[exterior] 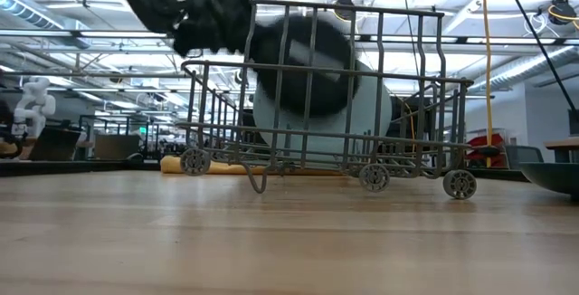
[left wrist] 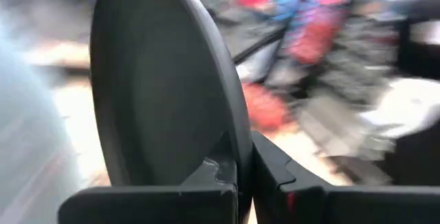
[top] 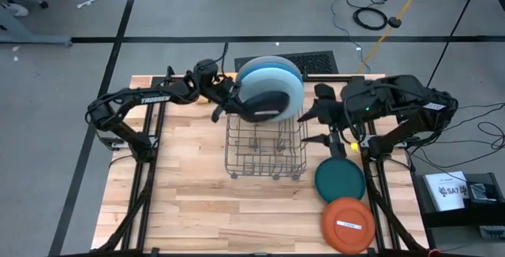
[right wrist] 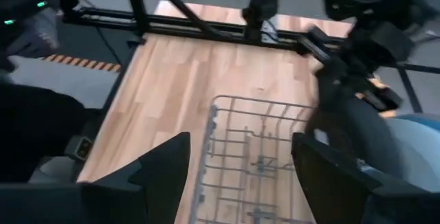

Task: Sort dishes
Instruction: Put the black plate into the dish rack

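Note:
My left gripper (top: 230, 104) is shut on a large dark grey plate (top: 264, 104), which stands on edge over the far part of the wire rack (top: 267, 148). Right behind it a large pale blue plate (top: 278, 74) stands upright in the rack. A smaller dark teal plate (top: 340, 180) and a smaller orange plate (top: 348, 224) with a white sticker lie flat on the table, right of the rack. My right gripper (top: 314, 128) is open and empty beside the rack's right side. Its wrist view looks down on the rack (right wrist: 254, 162). My left gripper pinches the grey plate's rim (left wrist: 234, 157) between its two fingers, one on each face. It comes roughly level from the table's left. The plate (exterior: 298, 69) is upright on edge and hangs partly between the rack's walls, above the rack floor. I cannot tell whether it touches the wires.
A black perforated mat lies beyond the table's far edge behind the rack. Some yellow cloth (exterior: 210, 164) shows behind the rack near my left gripper. Bare wooden table (top: 197, 202) lies near and left of the rack.

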